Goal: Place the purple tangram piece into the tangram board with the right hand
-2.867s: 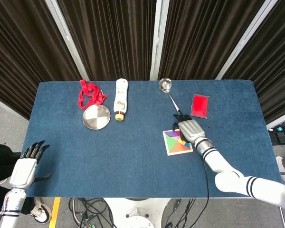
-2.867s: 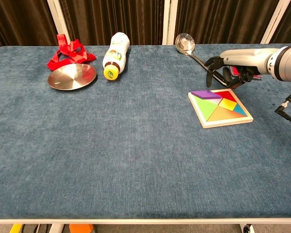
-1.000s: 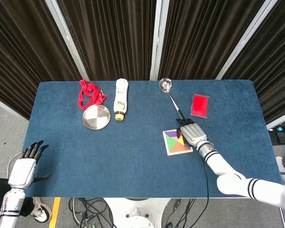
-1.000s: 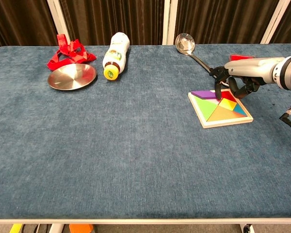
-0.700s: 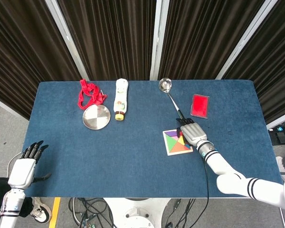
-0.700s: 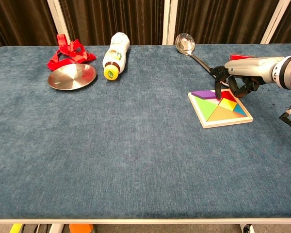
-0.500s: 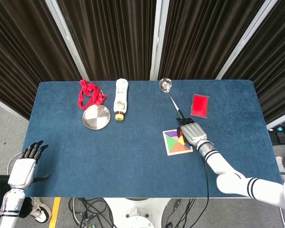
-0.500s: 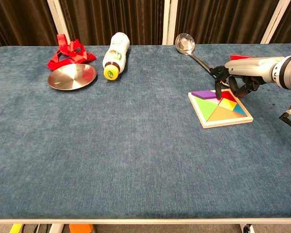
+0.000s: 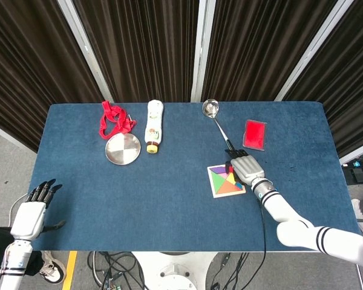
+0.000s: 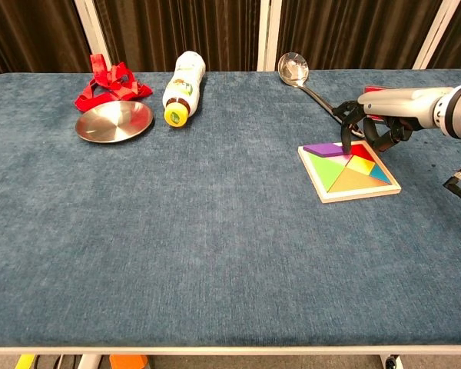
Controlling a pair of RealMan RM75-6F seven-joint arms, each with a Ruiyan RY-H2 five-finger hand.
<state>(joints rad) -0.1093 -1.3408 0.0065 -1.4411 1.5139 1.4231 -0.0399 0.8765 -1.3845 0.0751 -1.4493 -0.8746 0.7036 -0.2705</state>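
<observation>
Matt blue cloth table (image 10: 215, 254); shiny metal plate (image 10: 114, 121); glossy spoon (image 10: 293, 69)

A robot test lab or studio: dark pleated curtains (image 9: 145, 48) on pale frame posts (image 9: 201, 48) close off a blue-clothed desk (image 9: 169, 199), with loose cables (image 9: 115, 272) trailing on the grey floor (image 9: 78, 269) beneath it.
</observation>
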